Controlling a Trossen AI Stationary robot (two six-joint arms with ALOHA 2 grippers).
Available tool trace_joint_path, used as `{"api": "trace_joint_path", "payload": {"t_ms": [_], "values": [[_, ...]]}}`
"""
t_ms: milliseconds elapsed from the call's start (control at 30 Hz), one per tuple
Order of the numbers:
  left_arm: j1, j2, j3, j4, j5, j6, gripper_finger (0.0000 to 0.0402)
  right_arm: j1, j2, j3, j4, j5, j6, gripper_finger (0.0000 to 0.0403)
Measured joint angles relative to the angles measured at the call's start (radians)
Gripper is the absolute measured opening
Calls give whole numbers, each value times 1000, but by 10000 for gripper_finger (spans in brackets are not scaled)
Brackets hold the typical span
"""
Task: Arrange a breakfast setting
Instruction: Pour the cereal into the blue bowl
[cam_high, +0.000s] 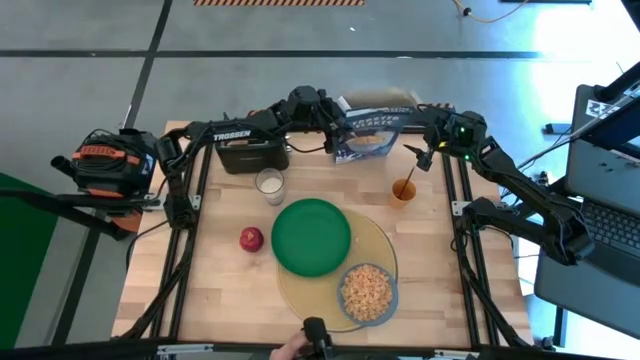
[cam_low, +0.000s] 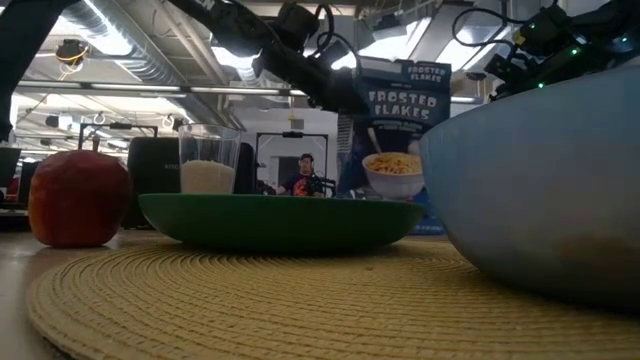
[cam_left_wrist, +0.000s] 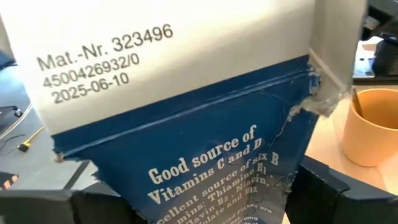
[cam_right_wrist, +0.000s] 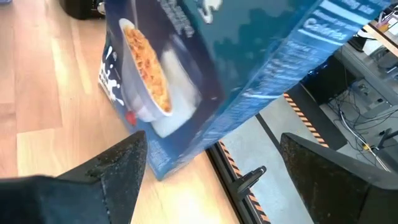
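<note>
Near edge: blue-grey bowl (cam_high: 368, 292) of cereal on yellow mat (cam_high: 383, 243) beside green plate (cam_high: 311, 235). Far edge: left gripper (cam_high: 335, 127) clamped on upright blue cereal box (cam_high: 372, 128). Right gripper (cam_high: 424, 152) spread apart just beside it.

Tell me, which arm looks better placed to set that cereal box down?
Probably the left. Its hand already grips the cereal box, whose side fills the left wrist view between its fingers. The right hand is open beside the box, near the orange cup.
</note>
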Motion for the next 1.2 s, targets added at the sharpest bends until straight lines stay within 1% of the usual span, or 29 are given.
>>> {"api": "trace_joint_path", "payload": {"t_ms": [100,233,300,367,467,600,667,767,833,1033,1133,1200], "values": [[0,0,0,-1,13,-14,252,0,0,0,2,0,0,342],[1,0,2,-19,100,-34,252,0,0,0,18,1,2,342],[2,0,2,-30,112,-33,252,0,1,0,28,26,6,342],[2,0,2,-31,107,-19,252,0,4,0,49,57,6,342],[2,0,2,-31,78,-13,252,0,14,0,81,60,7,342],[2,0,2,-32,77,-12,252,0,16,-1,99,80,9,342],[2,0,2,-32,77,-11,252,0,16,-1,103,130,8,342],[2,0,2,-32,77,-11,252,0,16,-1,110,266,-11,342],[2,0,2,-33,77,-11,252,0,21,-9,154,311,-15,342],[7,1,2,-30,107,-14,252,0,88,-36,347,323,-10,342],[7,1,2,-28,95,-14,252,0,140,-37,372,322,-10,342],[5,1,2,-20,65,-14,252,0,169,-38,375,322,-10,342]]}}
